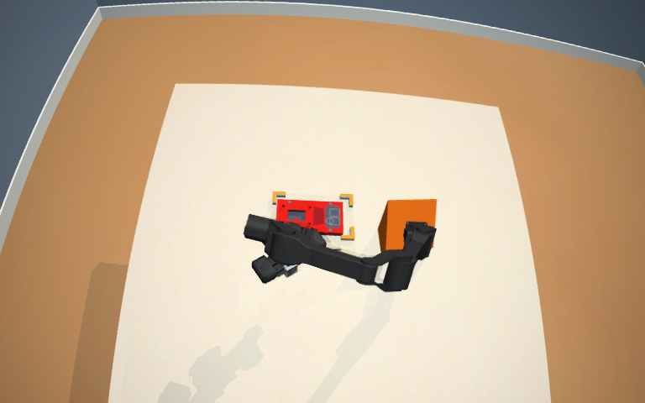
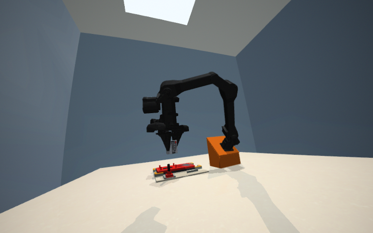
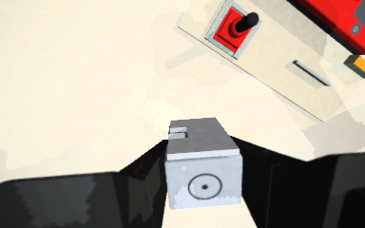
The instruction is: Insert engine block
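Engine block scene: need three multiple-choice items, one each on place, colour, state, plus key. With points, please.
1. Where is the engine block [image 2: 173, 146] [image 3: 203, 163]?
A) In the car body's opening
B) Above the table, between the fingers
C) On the orange base

2. Colour of the car body [image 1: 317, 217] [image 2: 178, 167] [image 3: 328, 19]?
A) Red
B) Green
C) White

3. State of the gripper [image 2: 171, 146] [image 3: 204, 176]?
A) Wide open
B) Shut on nothing
C) Shut on the block

Key:
1 B: the exterior view shows it raised off the table.
2 A: its top is red in the top view.
3 C: the wrist view shows fingers against both its sides.
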Controlling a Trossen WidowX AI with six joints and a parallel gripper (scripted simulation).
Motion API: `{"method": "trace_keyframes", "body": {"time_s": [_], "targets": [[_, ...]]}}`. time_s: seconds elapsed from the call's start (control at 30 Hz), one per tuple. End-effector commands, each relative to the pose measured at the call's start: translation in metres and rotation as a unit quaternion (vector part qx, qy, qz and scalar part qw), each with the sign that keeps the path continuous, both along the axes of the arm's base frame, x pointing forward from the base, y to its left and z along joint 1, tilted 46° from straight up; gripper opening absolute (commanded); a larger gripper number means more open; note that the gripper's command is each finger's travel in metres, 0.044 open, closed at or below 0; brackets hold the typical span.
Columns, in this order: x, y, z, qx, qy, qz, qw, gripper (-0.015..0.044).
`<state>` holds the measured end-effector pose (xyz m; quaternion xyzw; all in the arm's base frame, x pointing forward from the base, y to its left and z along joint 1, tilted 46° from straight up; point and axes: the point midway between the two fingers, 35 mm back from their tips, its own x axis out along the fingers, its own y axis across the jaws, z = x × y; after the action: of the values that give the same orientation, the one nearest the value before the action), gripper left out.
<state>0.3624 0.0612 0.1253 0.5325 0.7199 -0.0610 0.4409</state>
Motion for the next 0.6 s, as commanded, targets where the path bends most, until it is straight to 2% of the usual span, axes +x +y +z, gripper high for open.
{"method": "trace_keyframes", "body": {"time_s": [0.0, 0.23, 0.57], "targets": [[-0.0013, -0.0079, 0.0086, 0.000, -0.001, 0.002, 1.000, 0.0000], [-0.0024, -0.0104, 0.0120, 0.001, -0.011, 0.012, 1.000, 0.0000], [-0.0022, -0.0054, 0.0070, 0.008, -0.122, 0.121, 0.985, 0.0000]]}}
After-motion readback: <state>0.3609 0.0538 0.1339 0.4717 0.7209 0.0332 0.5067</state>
